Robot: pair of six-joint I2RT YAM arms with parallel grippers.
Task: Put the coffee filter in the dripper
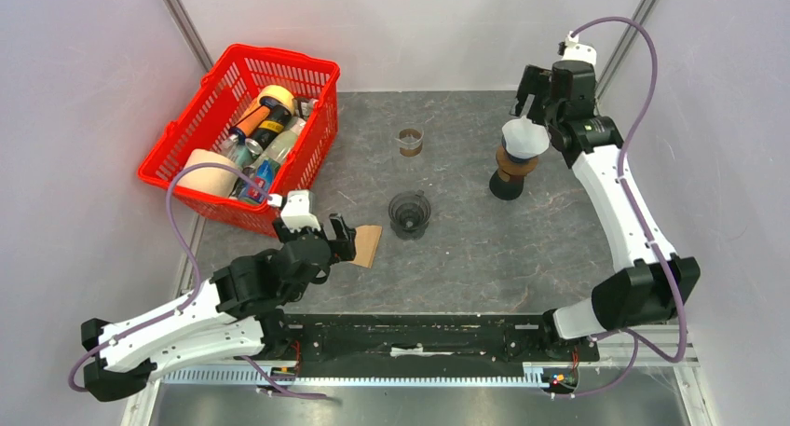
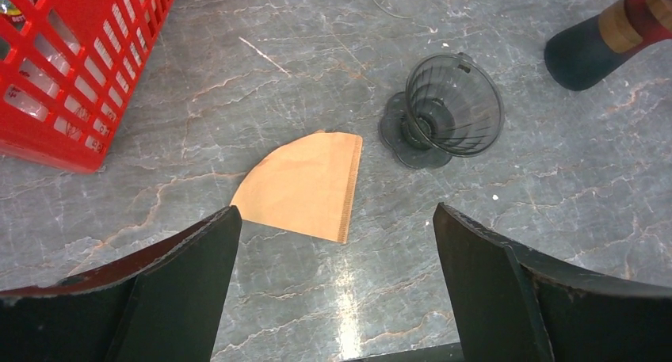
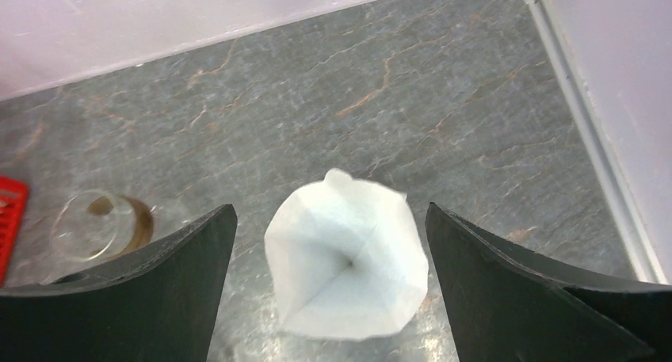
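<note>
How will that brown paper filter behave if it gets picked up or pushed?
The filter looks thin and lies flat on the table, so probably light, floppy and hard to get under. Its seamed edge may be stiffer. A push would likely just slide it.

A red plastic basket (image 1: 279, 55) stands at the far left corner of the grey marbled table (image 1: 466, 258), turned a little askew; it is full of things. On top lies a yellow roll of tape (image 1: 275, 98), beside it a dark bottle with an orange band (image 1: 261, 120), and at the near end a white roll (image 1: 210, 171); the other bottles are too crowded to tell apart. Near the middle of the far side stands a small clear glass (image 1: 410, 143) with a brown band; well to its right stands a dark carafe (image 1: 510, 179) with a wooden collar, upright; a white paper cone (image 1: 524, 137) sits on its mouth.
</note>
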